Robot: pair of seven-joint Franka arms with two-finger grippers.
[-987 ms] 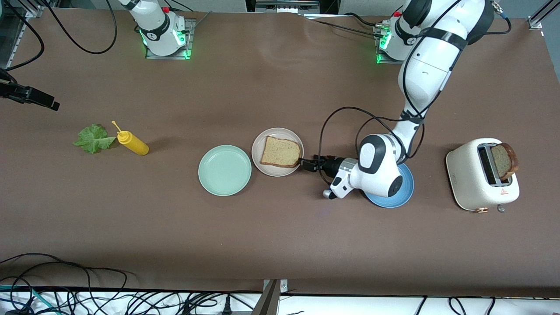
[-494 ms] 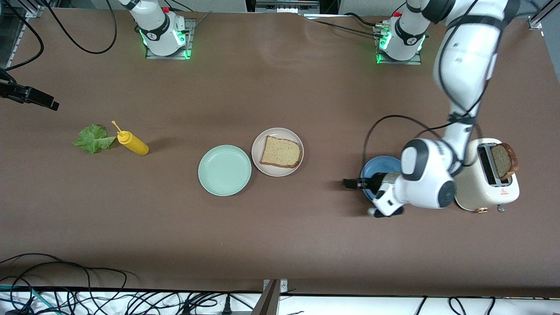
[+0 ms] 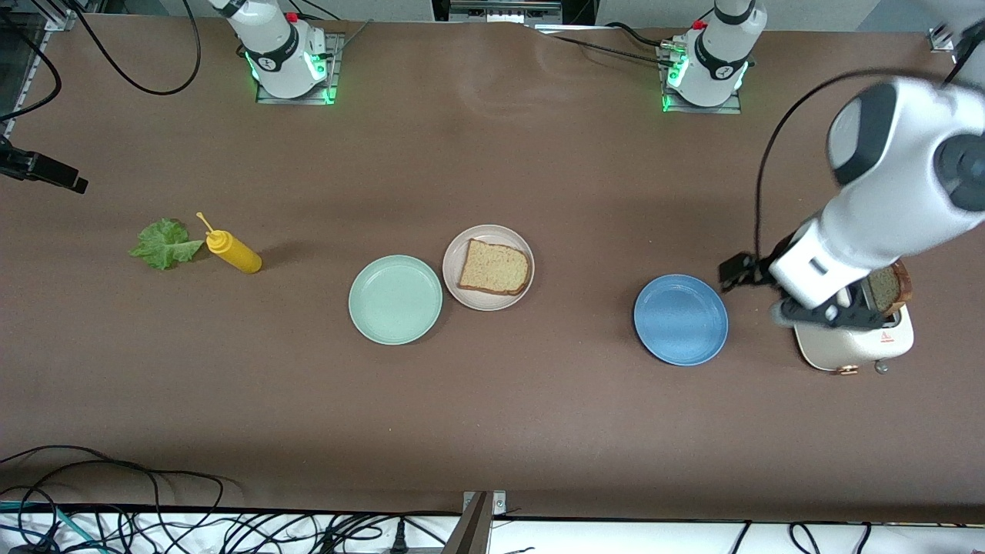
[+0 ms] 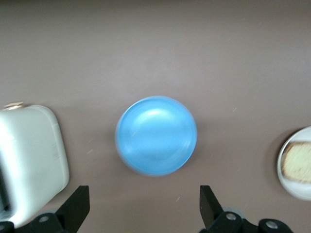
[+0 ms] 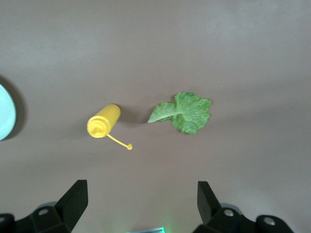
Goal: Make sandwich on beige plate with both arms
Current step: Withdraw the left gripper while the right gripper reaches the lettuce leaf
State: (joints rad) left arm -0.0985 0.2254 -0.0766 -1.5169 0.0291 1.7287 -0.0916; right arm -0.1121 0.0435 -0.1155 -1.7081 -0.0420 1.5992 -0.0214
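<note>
Front view showed the beige plate [image 3: 488,267] near the middle of the table with one bread slice [image 3: 495,267] lying flat on it, and the mint plate [image 3: 395,299] just beside it, a little nearer the camera and toward the right arm's end. A blue plate [image 3: 681,319] sat bare toward the left arm's end, and next to it stood the toaster [image 3: 854,337] with a second slice [image 3: 886,289] poking up from its slot. The left arm hung high over that corner, its wrist covering much of the toaster, and the left gripper [image 3: 740,271] was over the table between the blue plate and the toaster, holding nothing. Toward the right arm's end lay the lettuce [image 3: 164,244], touching or almost touching the tip of a yellow bottle [image 3: 233,251] standing upright. The right gripper [image 3: 45,171] hovered at that edge of the table, and the right arm looked to be waiting. Left wrist view looked straight down on the blue plate [image 4: 156,135], with the gripper's fingers [image 4: 75,207] spread wide apart and empty, the toaster [image 4: 30,162] at one edge and the beige plate [image 4: 292,165] with its bread [image 4: 297,163] at the other. Right wrist view showed the right gripper's fingers [image 5: 73,197] likewise spread wide with nothing between them, above the lettuce [image 5: 184,112] and the bottle [image 5: 103,121], which were a little apart there, and a sliver of the mint plate [image 5: 6,112] at the edge.
</note>
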